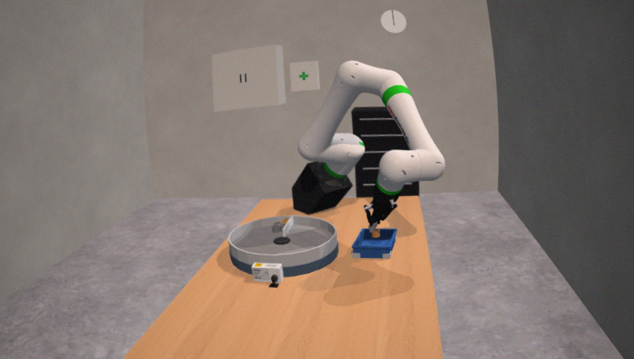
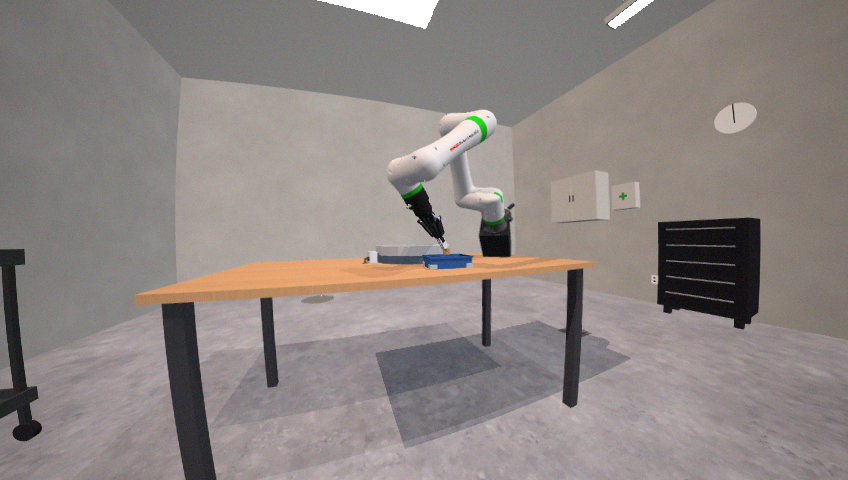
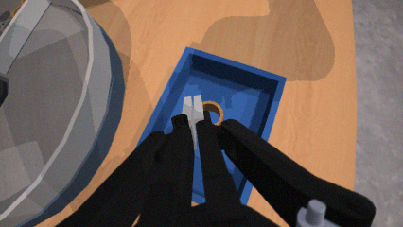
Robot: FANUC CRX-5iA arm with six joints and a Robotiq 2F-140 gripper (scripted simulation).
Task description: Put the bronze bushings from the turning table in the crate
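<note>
Over the blue crate (image 1: 373, 253) (image 2: 449, 262) (image 3: 237, 62), the gripper (image 1: 372, 227) (image 2: 443, 244) (image 3: 194, 107) points down at a slant, fingers nearly together and clamped on a bronze bushing (image 1: 375, 233) (image 2: 446, 251) (image 3: 220, 113). Bushing is at the fingertips, above the crate rim in the exterior view, so not set down. Wrist view shows its open ring poking out beside one pad; the exact grip contact is hidden. Crate sits on the wooden table (image 1: 382, 320) (image 2: 297, 276) (image 3: 322, 142), pale clips at its lower corners.

Beside the crate, apart from it: round turning table (image 1: 284, 259) (image 2: 398, 259) (image 3: 101, 71), grey wall, dark blue lower band. Inside it, a dark hub (image 1: 281, 240) (image 3: 3, 90) and an upright pale plate (image 1: 288, 226) (image 3: 23, 37). By the plate, another bronze bushing (image 1: 285, 221) and grey steel bushings (image 1: 277, 226), partly hidden, count unclear. Small white box (image 1: 267, 272) (image 2: 373, 256) at the turning table's outer side, small black device (image 1: 274, 278) in front of it.

White arm (image 1: 413, 120) (image 2: 440, 157) with green bands arches up from a black base (image 1: 320, 191) (image 2: 495, 245) at the table's far end. Behind, black drawer cabinet (image 1: 380, 111) (image 2: 708, 261) stands by the wall.
</note>
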